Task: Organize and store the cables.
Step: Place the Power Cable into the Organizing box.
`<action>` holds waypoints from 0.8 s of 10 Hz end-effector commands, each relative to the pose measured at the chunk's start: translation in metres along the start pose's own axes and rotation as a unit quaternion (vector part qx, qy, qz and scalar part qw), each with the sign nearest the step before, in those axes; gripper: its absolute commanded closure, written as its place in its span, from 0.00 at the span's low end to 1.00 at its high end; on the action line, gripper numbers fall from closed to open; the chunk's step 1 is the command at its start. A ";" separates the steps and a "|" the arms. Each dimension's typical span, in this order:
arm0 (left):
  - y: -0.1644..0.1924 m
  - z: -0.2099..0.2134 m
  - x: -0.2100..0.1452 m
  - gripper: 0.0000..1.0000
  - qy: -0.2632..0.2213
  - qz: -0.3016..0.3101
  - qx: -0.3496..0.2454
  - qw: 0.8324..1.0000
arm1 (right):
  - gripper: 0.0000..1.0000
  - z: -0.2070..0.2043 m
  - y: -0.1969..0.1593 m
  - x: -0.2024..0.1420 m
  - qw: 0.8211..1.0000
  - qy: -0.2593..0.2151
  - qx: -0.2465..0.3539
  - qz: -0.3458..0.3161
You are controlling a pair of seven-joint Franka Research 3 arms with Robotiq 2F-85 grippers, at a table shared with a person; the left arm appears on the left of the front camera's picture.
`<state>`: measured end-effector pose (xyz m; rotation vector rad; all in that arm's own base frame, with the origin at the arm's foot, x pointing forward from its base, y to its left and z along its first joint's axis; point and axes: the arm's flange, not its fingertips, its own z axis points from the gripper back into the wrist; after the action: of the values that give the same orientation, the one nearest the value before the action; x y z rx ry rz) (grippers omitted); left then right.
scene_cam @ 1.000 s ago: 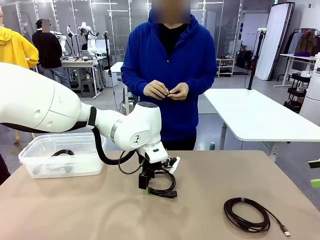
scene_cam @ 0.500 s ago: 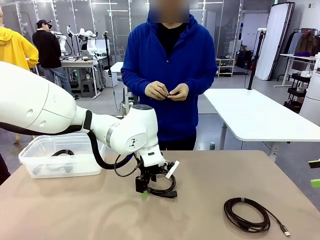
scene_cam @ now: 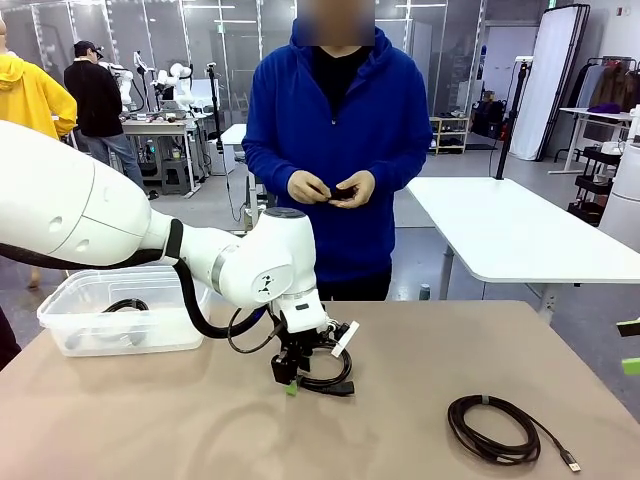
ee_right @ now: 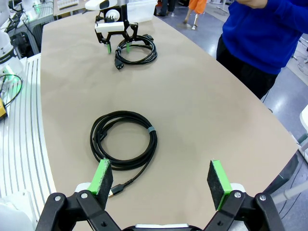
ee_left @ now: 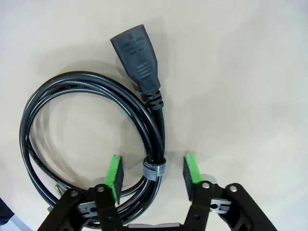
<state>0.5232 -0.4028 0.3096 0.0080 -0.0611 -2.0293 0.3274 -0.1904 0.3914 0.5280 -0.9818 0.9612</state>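
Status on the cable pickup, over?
Left gripper open, straddling tied coil on table. Right gripper open, apart from second coil. One cable in bin. Person's hands off the table.

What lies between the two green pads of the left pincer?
The coiled black cable, at its grey tie, lies between the left pincer's pads, with a gap on each side; the left wrist view shows it.
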 end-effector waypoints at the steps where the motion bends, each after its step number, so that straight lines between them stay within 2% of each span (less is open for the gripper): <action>1: -0.001 0.006 0.001 1.00 -0.004 0.003 -0.019 1.000 | 0.00 0.001 0.002 0.002 1.000 0.003 0.003 -0.006; 6: 0.001 0.013 0.003 1.00 -0.011 -0.006 -0.033 0.999 | 0.00 0.001 0.002 0.002 1.000 0.003 0.003 -0.006; 8: 0.002 0.028 0.003 1.00 -0.015 -0.002 -0.029 0.999 | 0.00 0.001 0.002 0.002 1.000 0.003 0.003 -0.006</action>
<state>0.5235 -0.4075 0.3226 -0.0187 -0.0224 -2.0204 0.3274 -0.1904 0.3914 0.5280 -0.9818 0.9612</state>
